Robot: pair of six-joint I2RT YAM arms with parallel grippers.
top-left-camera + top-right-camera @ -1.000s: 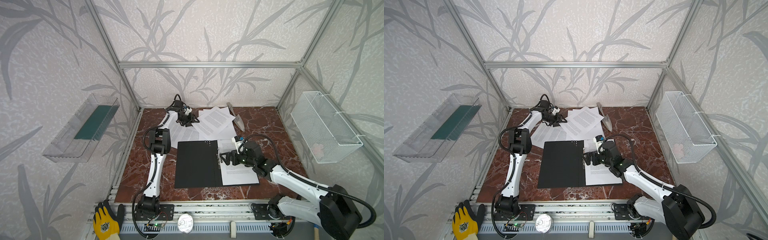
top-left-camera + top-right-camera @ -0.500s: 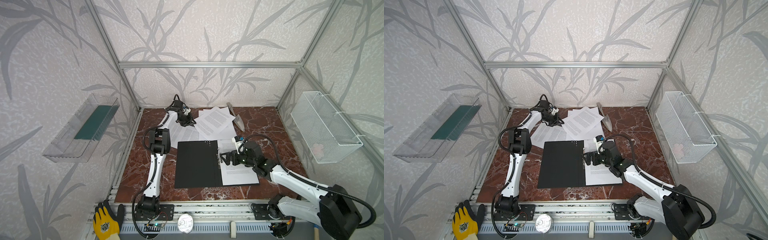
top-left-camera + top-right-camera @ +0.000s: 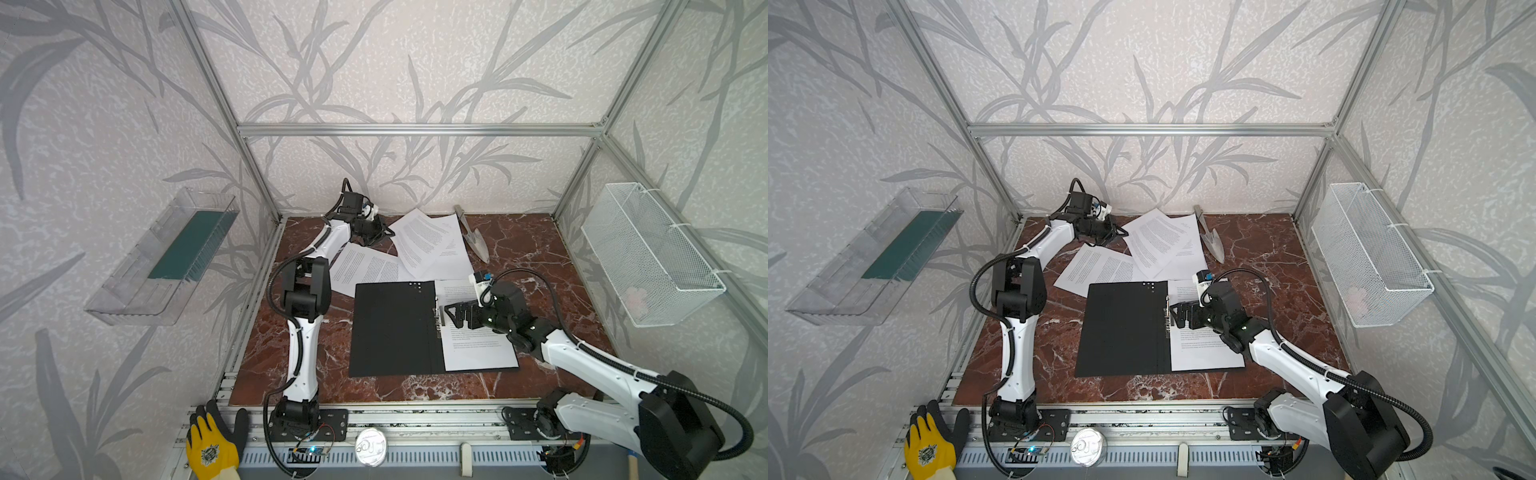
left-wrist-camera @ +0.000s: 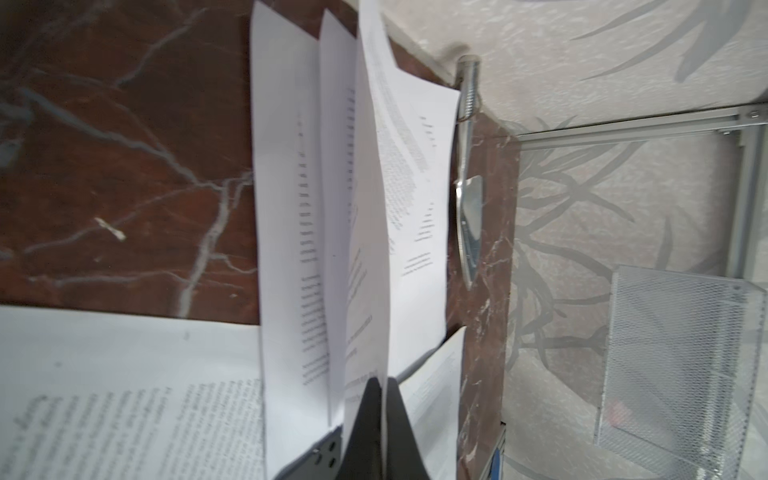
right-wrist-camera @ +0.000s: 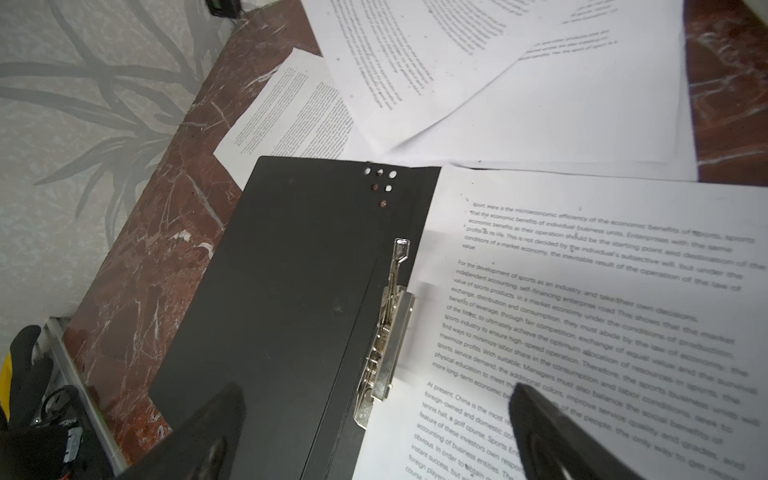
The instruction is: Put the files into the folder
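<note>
A robot test cell, lab-style: aluminium frame (image 3: 415, 129) around leaf-patterned wall panels (image 3: 415, 62), marble-look surface (image 3: 523, 237), robot arms (image 3: 305, 340) bolted to a slotted rail (image 3: 415, 415), exposed wiring (image 3: 311, 446).

Black folder (image 3: 392, 328) lying open, flat; one printed sheet (image 3: 478, 349) resting on its right half beside metal clip (image 5: 386, 332); loose white sheets (image 3: 428, 243) overlapping just behind.

White arm links (image 3: 305, 353), black joints (image 3: 307, 291), black corrugated cables (image 3: 519, 270).
</note>
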